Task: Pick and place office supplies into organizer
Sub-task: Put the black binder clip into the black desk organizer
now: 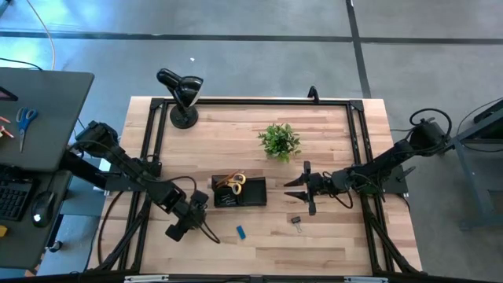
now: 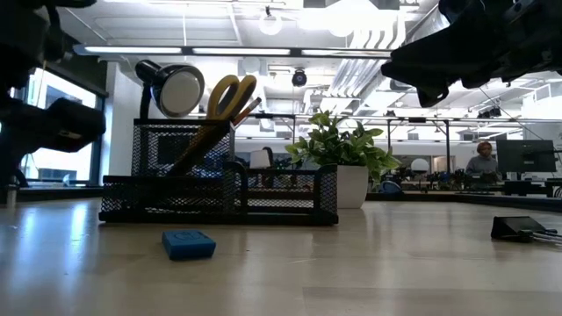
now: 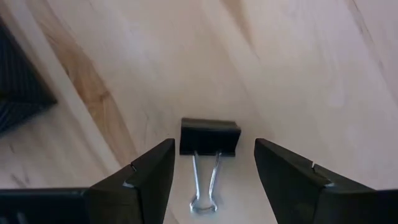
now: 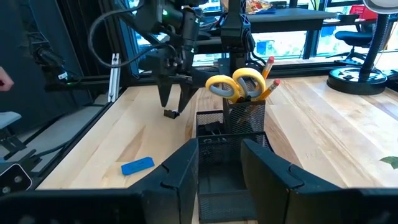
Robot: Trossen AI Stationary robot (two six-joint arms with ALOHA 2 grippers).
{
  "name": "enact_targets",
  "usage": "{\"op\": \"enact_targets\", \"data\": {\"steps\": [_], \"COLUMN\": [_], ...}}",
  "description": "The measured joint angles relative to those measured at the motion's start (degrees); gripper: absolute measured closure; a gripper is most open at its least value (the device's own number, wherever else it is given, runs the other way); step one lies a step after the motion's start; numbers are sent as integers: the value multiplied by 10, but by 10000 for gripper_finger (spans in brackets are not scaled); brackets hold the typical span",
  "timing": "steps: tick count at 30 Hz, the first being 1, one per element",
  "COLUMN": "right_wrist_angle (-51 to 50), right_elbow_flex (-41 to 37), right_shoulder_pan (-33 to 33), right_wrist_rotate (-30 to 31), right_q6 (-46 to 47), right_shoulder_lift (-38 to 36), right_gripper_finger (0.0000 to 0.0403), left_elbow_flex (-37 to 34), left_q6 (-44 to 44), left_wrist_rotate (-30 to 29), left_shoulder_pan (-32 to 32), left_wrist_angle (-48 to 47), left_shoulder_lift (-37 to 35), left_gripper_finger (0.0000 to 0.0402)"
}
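While my left gripper (image 3: 211,177) hangs spread wide over a binder clip (image 3: 209,137) on the table just left of the organizer (image 1: 238,192), I judge the clip light, stiff, slippery; I'd pinch its black body, not its 2 wire loops.

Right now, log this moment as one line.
left gripper: open, straddling binder clip on table | right gripper: open, empty, facing organizer | blue eraser: on table
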Motion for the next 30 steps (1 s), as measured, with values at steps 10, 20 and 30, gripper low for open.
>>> {"op": "enact_targets", "data": {"steps": [10, 20, 30], "right_wrist_angle": [-4, -4, -8], "right_elbow_flex": [0, 0, 0], "right_shoulder_pan": [0, 0, 0], "right_wrist_rotate": [0, 0, 0], "right_q6": [0, 0, 0], "right_shoulder_lift": [0, 0, 0], "right_gripper_finger": [286, 286, 286], "left_elbow_flex": [-11, -11, -10], "left_q6": [5, 1, -1], "left_wrist_rotate": [-13, -31, -24], "left_shoulder_pan": [0, 0, 0], "left_wrist_angle": [42, 43, 45], "left_shoulder_lift": [0, 2, 28], "left_gripper_finger": [171, 122, 153]}}
